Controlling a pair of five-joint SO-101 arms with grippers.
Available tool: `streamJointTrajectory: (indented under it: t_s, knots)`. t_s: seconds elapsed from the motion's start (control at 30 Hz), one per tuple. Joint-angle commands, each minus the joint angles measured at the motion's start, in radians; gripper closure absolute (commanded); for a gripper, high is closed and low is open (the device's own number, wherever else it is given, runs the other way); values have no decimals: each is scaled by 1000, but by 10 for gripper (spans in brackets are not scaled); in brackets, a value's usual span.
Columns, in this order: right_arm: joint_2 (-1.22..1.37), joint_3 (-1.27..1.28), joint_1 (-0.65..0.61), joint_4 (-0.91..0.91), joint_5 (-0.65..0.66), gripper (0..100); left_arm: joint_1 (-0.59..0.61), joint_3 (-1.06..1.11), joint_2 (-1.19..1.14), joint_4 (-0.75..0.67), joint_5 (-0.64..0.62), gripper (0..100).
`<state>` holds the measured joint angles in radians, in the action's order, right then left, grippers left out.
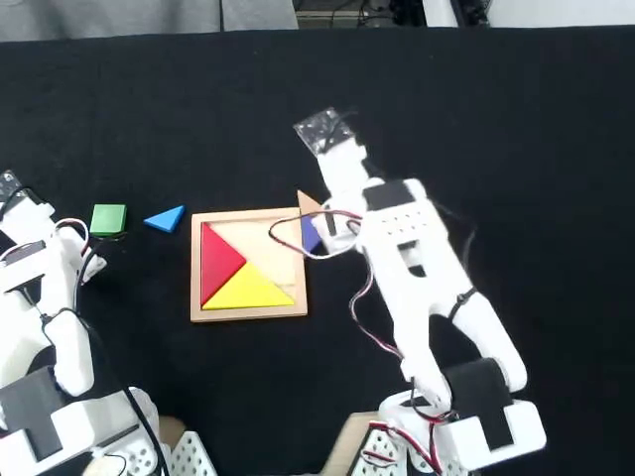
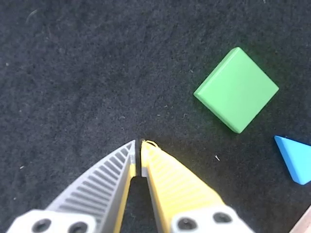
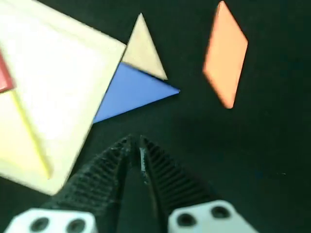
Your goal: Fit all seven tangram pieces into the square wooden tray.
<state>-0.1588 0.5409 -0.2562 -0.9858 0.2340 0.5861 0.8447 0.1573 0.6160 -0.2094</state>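
Our left gripper (image 2: 137,145) is pinched closed, arm folded back; our right gripper (image 3: 135,141) is closed too, arm stretched forward.

The table (image 1: 516,119) was covered in black cloth. On it lay the wooden tray (image 1: 248,213), with a green square (image 1: 108,218) and a light-blue triangle (image 1: 166,218) off one side. Against the opposite side sat a tan triangle (image 1: 309,203) touching a dark-blue triangle (image 3: 133,92), and an orange parallelogram (image 3: 225,54) lay apart from both.
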Motion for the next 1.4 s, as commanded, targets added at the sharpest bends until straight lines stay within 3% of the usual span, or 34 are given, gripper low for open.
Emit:
streamJointTrajectory:
  t_s: [0.0, 0.27, 0.43, 1.0, 1.2, 1.37]
  knots:
    - [-51, 2, 81, 66, -20, 986, 7, -16, 29, -15, -11, 967]
    - [-50, -25, 141, 97, -20, 982, -13, -13, 29, -15, -3, 967]
    - [1, -226, 169, -51, -87, 852, -18, -13, 28, -15, -2, 967]
    - [753, -952, 121, -242, -161, 837, -18, -16, 28, -17, -2, 967]
    - [924, -1222, 94, -425, -199, 715, -18, -16, 28, -17, -2, 967]
    - [1018, -1371, 49, -497, -167, 727, -18, -18, 28, -17, -2, 967]
